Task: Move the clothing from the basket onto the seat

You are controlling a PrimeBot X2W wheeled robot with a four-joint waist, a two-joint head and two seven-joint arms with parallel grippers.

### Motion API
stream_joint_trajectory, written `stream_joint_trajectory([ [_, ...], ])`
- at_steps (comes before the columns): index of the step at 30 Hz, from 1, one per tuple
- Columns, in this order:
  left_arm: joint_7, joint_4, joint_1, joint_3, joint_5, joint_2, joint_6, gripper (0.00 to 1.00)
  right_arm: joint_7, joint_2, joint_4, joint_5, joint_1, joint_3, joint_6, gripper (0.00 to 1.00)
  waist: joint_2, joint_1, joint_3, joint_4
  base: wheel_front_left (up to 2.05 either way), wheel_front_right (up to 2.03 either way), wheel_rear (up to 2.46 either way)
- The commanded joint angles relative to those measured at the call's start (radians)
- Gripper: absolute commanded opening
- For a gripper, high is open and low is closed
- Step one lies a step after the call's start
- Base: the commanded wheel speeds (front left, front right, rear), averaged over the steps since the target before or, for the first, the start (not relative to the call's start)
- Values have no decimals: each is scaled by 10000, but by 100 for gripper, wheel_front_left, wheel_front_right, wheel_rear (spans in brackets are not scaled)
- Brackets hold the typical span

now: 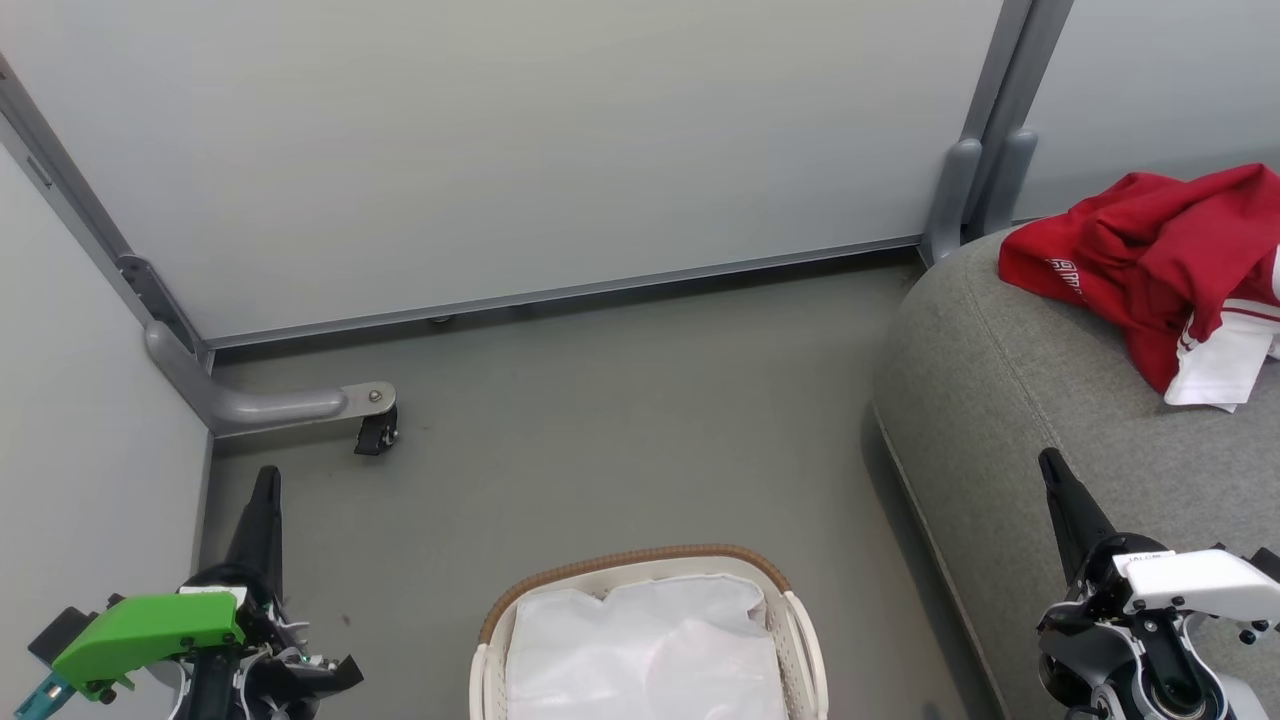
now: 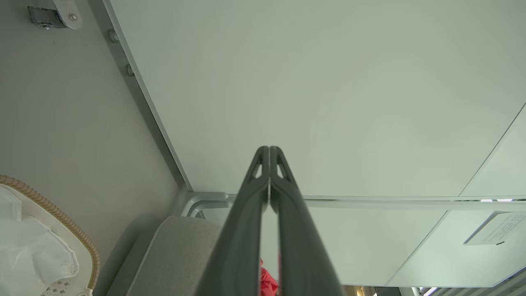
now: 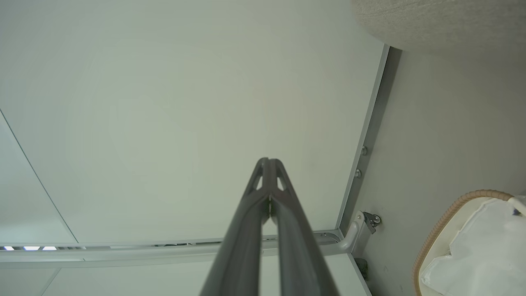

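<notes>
Clothing (image 1: pixel 1150 250) lies on the seat (image 1: pixel 1000 400): a red heap at the far R end of the cushion top. There's white lettering on one fold, and white striped trim hangs on the side nearer me.

L pincer (image 1: pixel 265 490): both fingers pressed together tip to tip, gripping nothing. It points up the head view over the floor (image 1: pixel 620 400), at lower L. Green cover (image 1: pixel 150 630) sits on its wrist. In L wrist view the closed tips aim at a pale wall panel (image 2: pixel 328 82). A sliver of red shows low down btwn the finger shafts, too small to say more.

R pincer (image 1: pixel 1055 475): same, fingers pressed together, gripping nothing. It's above the front part of the seat, near the rounded edge & well apart from the clothing. White cover (image 1: pixel 1200 580) sits on that wrist. In R wrist view the tips aim at the wall panel too, w/ the seat's grey edge in the top R corner.

Basket (image 1: pixel 640 560) stands on the floor btwn the 2 pincers, at the bottom edge of head view. It's near the seat's side, w/ a strip of floor btwn them. It has a brown woven rim & white slatted sides. Inside is a white liner (image 1: pixel 640 640), crumpled, covering what I can see of the inside.

Further out, grey partition panels close off the back & L. A metal foot w/ a black caster (image 1: pixel 378 432) reaches out from the L corner onto the floor, well apart from the basket.
</notes>
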Motion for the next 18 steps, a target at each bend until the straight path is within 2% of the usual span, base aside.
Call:
stream_joint_trajectory([
  [1,39,-12,-105,27,41,11,-52,0,32,-60,-38,35,-88,-17,0,0,0,0,0,0,0,0,0],
  [18,44,-12,-106,31,47,10,-52,0,32,-60,-38,36,-88,-17,0,0,0,0,0,0,0,0,0],
])
